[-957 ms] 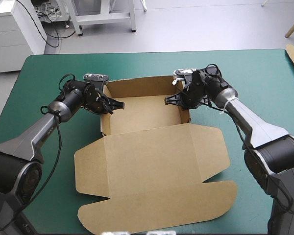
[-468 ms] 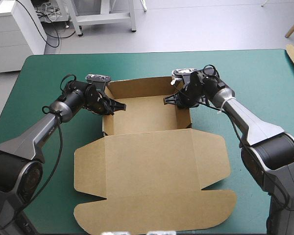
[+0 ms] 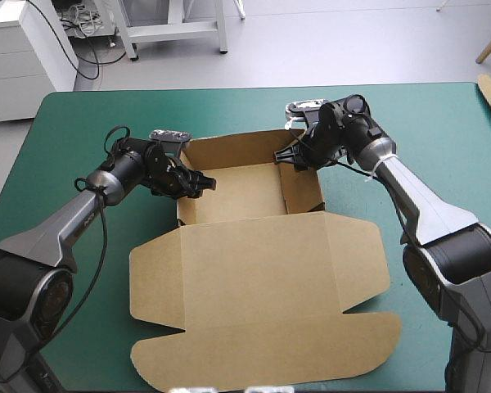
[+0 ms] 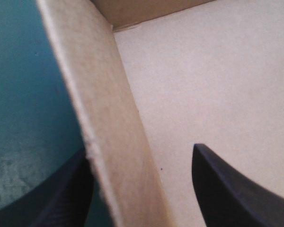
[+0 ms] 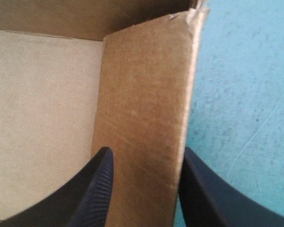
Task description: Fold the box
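Where the table (image 3: 442, 123) comes nearest us, the box (image 3: 245, 246) has its lid (image 3: 262, 327) lying flat, flaps spread to both sides. Beyond the lid stands the tray (image 3: 237, 192), walls up, and we see plain brown floor inside it. Our left gripper (image 4: 141, 149) straddles the left wall (image 4: 109, 118) with its fingers wide: the outer one is over the table against the board, and the inner one is inside the tray, clear of the wall. Our right gripper (image 5: 146, 149) straddles the right wall (image 5: 142, 94), one finger inside the tray and one outside. Behind them the far wall (image 3: 229, 147) stands upright.
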Controlling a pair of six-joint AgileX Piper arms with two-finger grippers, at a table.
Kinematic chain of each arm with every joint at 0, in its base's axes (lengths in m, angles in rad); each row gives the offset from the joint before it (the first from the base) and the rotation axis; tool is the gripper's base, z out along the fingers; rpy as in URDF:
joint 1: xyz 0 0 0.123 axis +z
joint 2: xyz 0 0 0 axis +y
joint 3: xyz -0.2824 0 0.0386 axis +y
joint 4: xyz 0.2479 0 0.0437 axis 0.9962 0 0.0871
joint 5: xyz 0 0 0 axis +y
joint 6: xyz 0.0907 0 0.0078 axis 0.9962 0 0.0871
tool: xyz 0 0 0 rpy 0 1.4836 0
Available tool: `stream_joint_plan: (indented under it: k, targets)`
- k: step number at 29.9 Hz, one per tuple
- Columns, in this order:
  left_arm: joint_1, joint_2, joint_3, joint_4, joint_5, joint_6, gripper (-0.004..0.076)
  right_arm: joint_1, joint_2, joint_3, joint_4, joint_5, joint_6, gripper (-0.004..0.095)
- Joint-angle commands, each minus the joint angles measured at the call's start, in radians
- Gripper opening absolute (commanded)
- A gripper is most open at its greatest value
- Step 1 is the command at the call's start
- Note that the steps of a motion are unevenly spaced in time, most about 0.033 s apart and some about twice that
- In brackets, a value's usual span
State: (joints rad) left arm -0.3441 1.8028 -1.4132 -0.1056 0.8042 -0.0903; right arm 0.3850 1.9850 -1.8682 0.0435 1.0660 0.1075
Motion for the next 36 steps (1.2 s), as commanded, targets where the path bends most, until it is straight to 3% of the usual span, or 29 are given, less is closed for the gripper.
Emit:
stream_joint_plan:
  k: [1,8,14,24,36]
  targets:
    - [0.0,-0.083,-0.025,-0.013,-0.039,-0.007,0.0442,-0.004,-0.057,-0.052,-0.012,0.013,-0.012,0.0432]
    - [0.041,-0.141,-0.064,-0.034,0.014,-0.007,0.0442,-0.004,-0.057,-0.097,-0.02,0.076,-0.012,0.0472]
    - [0.041,-0.15,-0.156,-0.026,0.184,0.0,0.0442,-0.004,-0.072,-0.143,0.013,0.104,-0.012,0.0472]
    - [0.041,-0.197,-0.475,0.016,0.46,0.074,0.0441,-0.004,-0.217,-0.149,0.016,0.104,-0.012,0.047]
    - [0.041,-0.384,-0.508,0.017,0.471,0.12,0.044,-0.004,-0.416,-0.147,0.005,0.104,-0.014,0.047]
